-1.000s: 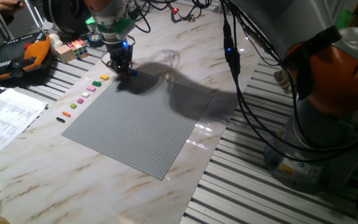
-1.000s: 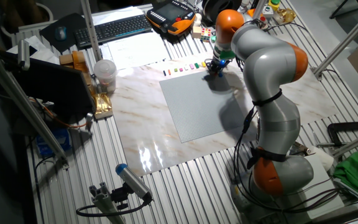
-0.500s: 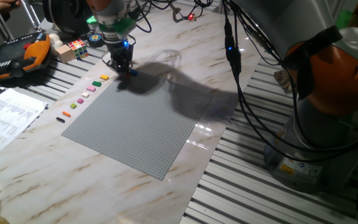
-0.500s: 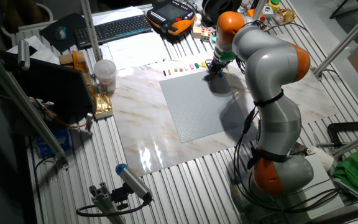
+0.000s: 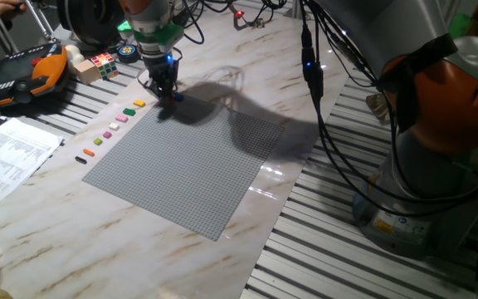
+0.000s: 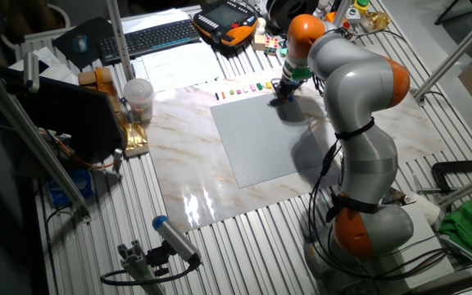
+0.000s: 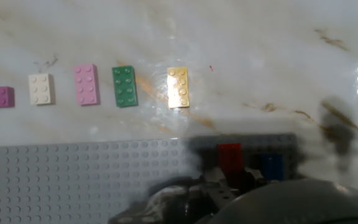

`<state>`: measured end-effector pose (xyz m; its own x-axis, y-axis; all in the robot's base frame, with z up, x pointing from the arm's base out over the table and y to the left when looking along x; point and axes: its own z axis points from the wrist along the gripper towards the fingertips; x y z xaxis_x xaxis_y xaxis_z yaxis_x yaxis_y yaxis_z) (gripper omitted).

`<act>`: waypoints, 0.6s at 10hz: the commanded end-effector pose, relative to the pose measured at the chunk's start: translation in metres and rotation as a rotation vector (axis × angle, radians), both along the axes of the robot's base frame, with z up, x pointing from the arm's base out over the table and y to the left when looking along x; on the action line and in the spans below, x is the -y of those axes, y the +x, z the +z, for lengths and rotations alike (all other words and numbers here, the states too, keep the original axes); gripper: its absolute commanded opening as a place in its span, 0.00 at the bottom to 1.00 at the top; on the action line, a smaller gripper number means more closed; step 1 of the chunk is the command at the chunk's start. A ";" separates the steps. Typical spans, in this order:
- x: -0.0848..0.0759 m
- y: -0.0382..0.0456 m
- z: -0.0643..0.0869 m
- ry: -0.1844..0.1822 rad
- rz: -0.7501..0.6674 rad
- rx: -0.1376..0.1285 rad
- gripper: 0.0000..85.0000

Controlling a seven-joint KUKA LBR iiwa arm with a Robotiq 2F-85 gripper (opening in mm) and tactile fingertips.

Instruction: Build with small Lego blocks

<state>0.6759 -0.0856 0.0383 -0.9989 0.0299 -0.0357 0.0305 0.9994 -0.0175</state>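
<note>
Small Lego blocks, loose on the marble in a row, hand view: five — one magenta block, one white block, one pink block, one green block, one yellow block.
On the grey baseplate: two — one red block, one blue block.
Baseplates: one.

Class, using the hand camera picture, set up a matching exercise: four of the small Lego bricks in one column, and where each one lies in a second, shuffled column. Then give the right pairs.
Things:
1. small yellow plastic brick
2. small red plastic brick
3. small white plastic brick
4. small blue plastic brick

Places:
A. on the grey studded baseplate, right of the red one
B. on the marble, just right of the green brick
C. on the marble, between the purple and pink bricks
D. on the baseplate's edge, below the yellow one

Pairs: 1-B, 2-D, 3-C, 4-A
</note>
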 end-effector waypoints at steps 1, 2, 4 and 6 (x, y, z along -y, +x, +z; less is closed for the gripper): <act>0.000 -0.0022 -0.001 -0.001 -0.001 -0.001 0.01; 0.000 -0.0031 -0.002 -0.004 -0.003 -0.001 0.01; 0.001 -0.0034 -0.003 -0.015 -0.008 -0.008 0.01; 0.001 -0.0040 -0.004 -0.015 -0.014 -0.014 0.01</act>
